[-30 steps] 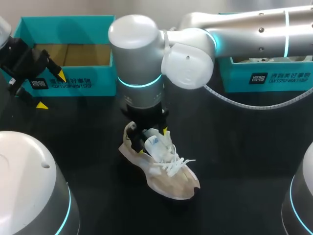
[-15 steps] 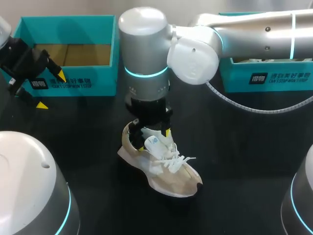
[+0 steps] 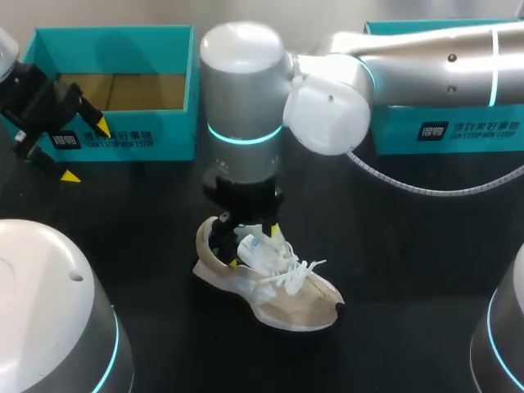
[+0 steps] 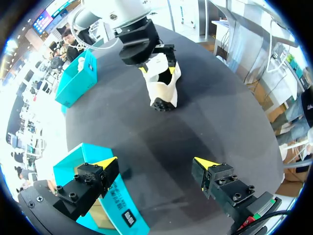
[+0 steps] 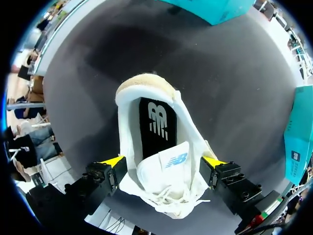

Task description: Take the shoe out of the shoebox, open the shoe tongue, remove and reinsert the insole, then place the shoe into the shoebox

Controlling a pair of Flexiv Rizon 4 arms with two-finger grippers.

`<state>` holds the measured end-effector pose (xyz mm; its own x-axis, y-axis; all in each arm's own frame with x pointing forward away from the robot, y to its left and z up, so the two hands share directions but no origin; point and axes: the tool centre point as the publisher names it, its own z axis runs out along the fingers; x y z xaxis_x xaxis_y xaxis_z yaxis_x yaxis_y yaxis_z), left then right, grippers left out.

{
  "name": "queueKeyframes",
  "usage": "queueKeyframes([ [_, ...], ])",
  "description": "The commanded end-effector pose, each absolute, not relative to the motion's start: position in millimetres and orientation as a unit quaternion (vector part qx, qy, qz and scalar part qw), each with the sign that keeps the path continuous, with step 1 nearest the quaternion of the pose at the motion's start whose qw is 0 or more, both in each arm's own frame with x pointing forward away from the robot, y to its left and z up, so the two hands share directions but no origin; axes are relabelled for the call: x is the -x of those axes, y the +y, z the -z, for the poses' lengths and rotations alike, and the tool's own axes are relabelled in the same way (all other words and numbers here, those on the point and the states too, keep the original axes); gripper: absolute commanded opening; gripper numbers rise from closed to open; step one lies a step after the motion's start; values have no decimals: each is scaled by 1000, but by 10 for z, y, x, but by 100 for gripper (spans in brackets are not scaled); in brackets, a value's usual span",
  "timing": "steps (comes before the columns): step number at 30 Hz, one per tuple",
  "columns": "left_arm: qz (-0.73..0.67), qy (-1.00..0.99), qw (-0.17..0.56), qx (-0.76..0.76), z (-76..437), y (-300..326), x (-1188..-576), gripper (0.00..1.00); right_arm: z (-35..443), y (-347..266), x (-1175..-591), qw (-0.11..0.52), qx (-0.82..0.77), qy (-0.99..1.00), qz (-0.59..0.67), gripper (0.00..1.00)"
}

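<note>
A beige and white shoe [image 3: 288,296] lies on the black table, out of the teal shoebox [image 3: 115,139] at the back left. My right gripper [image 3: 252,246] hangs open right over its heel end. In the right wrist view the shoe [image 5: 145,87] lies between the two yellow tips of the right gripper [image 5: 164,161], one on each side of the collar. The black insole [image 5: 155,123] shows inside and the white tongue [image 5: 172,157] stands up. My left gripper [image 3: 87,152] stands open and empty in front of the shoebox, far from the shoe [image 4: 164,88].
A second teal box [image 3: 446,127] stands at the back right, partly behind my right arm, whose grey cable [image 3: 426,187] trails over the table there. In the left wrist view the shoebox [image 4: 110,203] lies just under the left fingers.
My right arm has shifted a little to the right and stayed at about the same height over the shoe. The shoe has turned slightly, its toe swinging right and its heel sliding toward the front.
</note>
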<state>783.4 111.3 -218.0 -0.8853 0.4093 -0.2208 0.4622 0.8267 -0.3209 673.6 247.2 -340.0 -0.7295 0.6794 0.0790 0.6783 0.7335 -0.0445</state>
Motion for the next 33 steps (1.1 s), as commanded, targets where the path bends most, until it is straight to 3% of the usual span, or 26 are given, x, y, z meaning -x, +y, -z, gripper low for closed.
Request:
queueKeyframes([
  [1, 184, 953, 71, -229, 2176, 1113, -7827, 100, 3342, 2446, -6627, 26, 365, -931, 18, 100],
  [15, 184, 953, 71, -229, 2176, 1113, -7827, 100, 3362, 2606, -6777, 17, 340, -940, 25, 100],
  [29, 184, 953, 71, -229, 2176, 1113, -7827, 100, 3030, 2214, -6596, -1, 342, -939, 26, 100],
  [30, 184, 953, 71, -229, 2176, 1113, -7827, 100, 3035, 2193, -6616, -3, 341, -940, 24, 97],
  [31, 184, 953, 71, -229, 2176, 1113, -7827, 100, 3040, 2181, -6632, -4, 338, -941, 24, 87],
  [33, 184, 953, 71, -229, 2176, 1113, -7827, 100, 3060, 2176, -6663, -6, 323, -946, 24, 55],
])
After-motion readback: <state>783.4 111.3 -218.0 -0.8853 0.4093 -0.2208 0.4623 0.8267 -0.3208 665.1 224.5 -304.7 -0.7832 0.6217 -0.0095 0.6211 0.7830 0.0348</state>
